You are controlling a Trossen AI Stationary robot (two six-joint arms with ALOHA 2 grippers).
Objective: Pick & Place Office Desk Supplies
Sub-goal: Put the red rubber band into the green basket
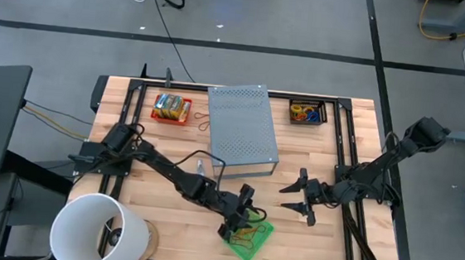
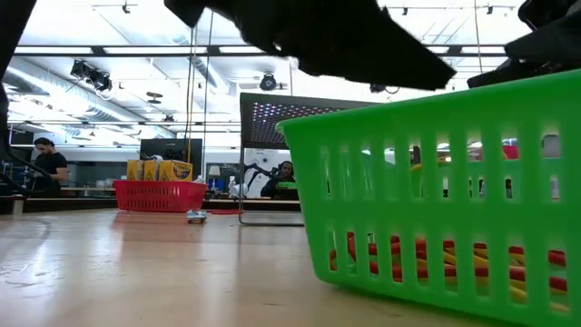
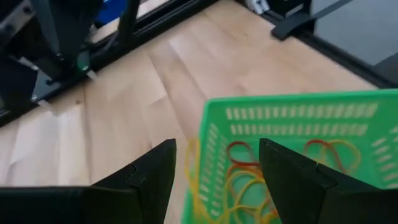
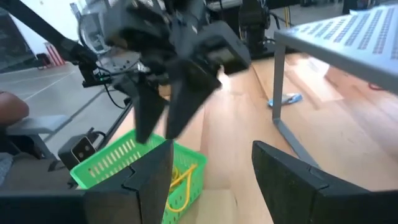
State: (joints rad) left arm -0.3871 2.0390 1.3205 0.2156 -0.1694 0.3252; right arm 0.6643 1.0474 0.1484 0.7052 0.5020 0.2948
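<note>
- While my left pincer (image 1: 244, 222) hangs over the green basket (image 1: 250, 239) near the front edge of the table (image 1: 167, 224), its two fingers (image 3: 149, 180) stand spread with nothing between them, one on either side of the basket's near wall.
- Inside that basket lie thin rubber bands (image 3: 245, 180), yellow, orange and red loops tangled on the bottom (the low view shows more of them through the slots in the wall).
- My right pincer (image 1: 300, 197) waits to the right of the basket, well apart from it and above bare wood, fingers spread and pinching nothing; it points toward my left arm.
- From my right wrist I look past my own fingers (image 4: 283, 174) at the left pincer (image 4: 163, 112) poised over the green basket (image 4: 134, 165), with a yellow band showing inside.
- Behind both pincers stands a grey perforated metal box (image 1: 242, 124) on thin legs, in the middle of the table.
- At the back left sits a red tray (image 1: 172, 109) holding yellow and green packets (image 1: 170, 103); the low view shows it as a red basket (image 2: 159, 195) with yellow packets (image 2: 156, 170) standing in it.
- At the back right is a small black tray (image 1: 307, 113) with orange and blue bands inside.
- A big white bucket (image 1: 98, 232) stands at the front left corner.
- Far off in the room a person (image 2: 45, 163) shows, away from the table.
</note>
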